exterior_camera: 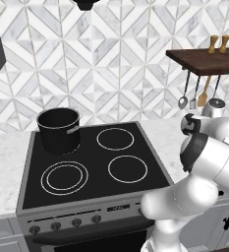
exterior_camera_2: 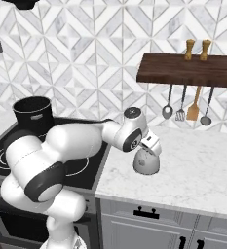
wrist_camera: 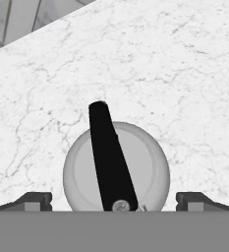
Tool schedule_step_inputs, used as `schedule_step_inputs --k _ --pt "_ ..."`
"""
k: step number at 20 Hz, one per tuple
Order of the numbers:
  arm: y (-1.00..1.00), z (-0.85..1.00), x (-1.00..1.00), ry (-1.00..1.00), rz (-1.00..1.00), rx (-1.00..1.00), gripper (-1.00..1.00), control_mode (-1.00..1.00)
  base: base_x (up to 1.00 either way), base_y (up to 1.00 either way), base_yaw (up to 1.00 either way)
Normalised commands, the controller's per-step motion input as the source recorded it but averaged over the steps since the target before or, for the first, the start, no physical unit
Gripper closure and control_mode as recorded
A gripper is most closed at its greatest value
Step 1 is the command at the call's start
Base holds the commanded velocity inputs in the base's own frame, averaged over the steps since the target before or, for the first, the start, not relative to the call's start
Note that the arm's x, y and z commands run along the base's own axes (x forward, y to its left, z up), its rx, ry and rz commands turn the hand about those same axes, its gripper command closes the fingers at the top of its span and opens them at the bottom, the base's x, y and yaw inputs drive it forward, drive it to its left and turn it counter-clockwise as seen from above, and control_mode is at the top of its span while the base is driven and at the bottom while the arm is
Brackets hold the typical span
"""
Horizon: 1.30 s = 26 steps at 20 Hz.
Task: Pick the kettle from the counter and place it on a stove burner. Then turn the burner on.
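The small pale grey kettle (exterior_camera_2: 147,164) stands upright on the white marble counter (exterior_camera_2: 198,170), just right of the black cooktop (exterior_camera: 91,162). In the hand view I look straight down on the kettle (wrist_camera: 145,162) and its dark handle (wrist_camera: 110,152). My gripper (exterior_camera_2: 147,149) hangs right above it, open, with one fingertip (wrist_camera: 33,201) on each side of the kettle's body and neither touching it. Two single-ring burners (exterior_camera: 115,139) (exterior_camera: 128,169) lie dark on the cooktop's right half.
A big black pot (exterior_camera: 59,129) sits on the back left burner, with a double-ring burner (exterior_camera: 64,178) in front of it. Knobs (exterior_camera: 55,226) line the stove's front. A dark shelf (exterior_camera_2: 188,70) with hanging utensils is on the wall above the counter.
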Motion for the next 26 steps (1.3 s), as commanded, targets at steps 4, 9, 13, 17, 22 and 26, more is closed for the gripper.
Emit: schedule_step_inputs --k 4,9,13,17,22,26 --pt "0.0 -0.03 0.06 0.0 0.0 0.0 -1.0 -1.0 0.0 0.0 0.0" --pt "0.0 -0.12 0.13 0.0 0.0 0.0 -1.0 -1.0 0.0 0.0 0.0" --pt "0.0 -0.15 0.08 0.0 0.0 0.0 -1.0 -1.0 0.0 0.0 0.0" --pt "0.0 -0.09 0.0 0.0 0.0 0.0 1.0 -1.0 0.0 0.0 0.0" --pt "0.0 -0.01 0.0 0.0 0.0 0.0 1.0 -1.0 0.0 0.0 0.0" --pt "0.0 -0.01 0.0 0.0 0.0 0.0 1.0 -1.0 0.0 0.0 0.0"
